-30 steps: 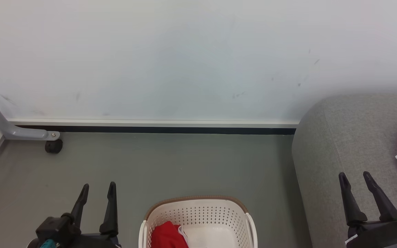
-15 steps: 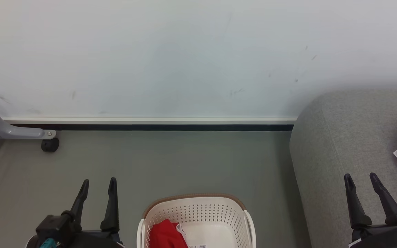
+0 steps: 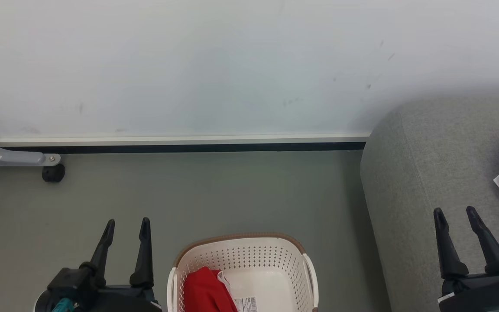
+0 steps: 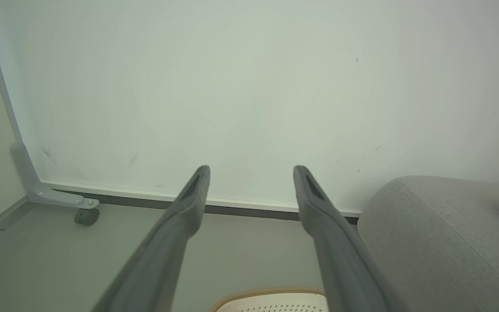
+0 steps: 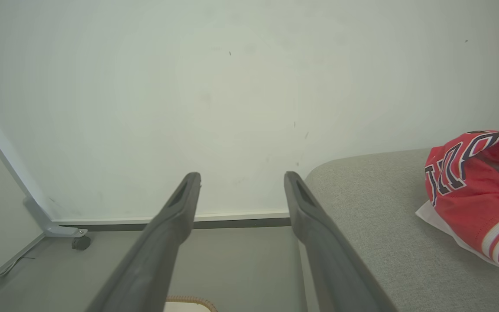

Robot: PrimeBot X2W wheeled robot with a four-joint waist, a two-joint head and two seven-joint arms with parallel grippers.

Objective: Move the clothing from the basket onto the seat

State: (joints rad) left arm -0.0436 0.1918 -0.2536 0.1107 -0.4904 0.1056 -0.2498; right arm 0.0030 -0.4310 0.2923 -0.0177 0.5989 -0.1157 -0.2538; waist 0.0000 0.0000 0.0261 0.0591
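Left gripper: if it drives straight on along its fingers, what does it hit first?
Probably the wall: the left gripper, open, points at it with nothing in between. The basket lies below that line. How far off the wall is remains unclear.

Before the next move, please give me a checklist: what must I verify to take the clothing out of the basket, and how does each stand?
1. Left gripper open, empty: ok.
2. Right gripper open, empty: ok.
3. Red jersey in the basket lies uncovered: ok.
4. A gripper above the basket: not ok, both stand at its sides.
5. Bare room on the seat beside the jersey lying there: ok.
6. More garments under the red jersey: cannot tell.
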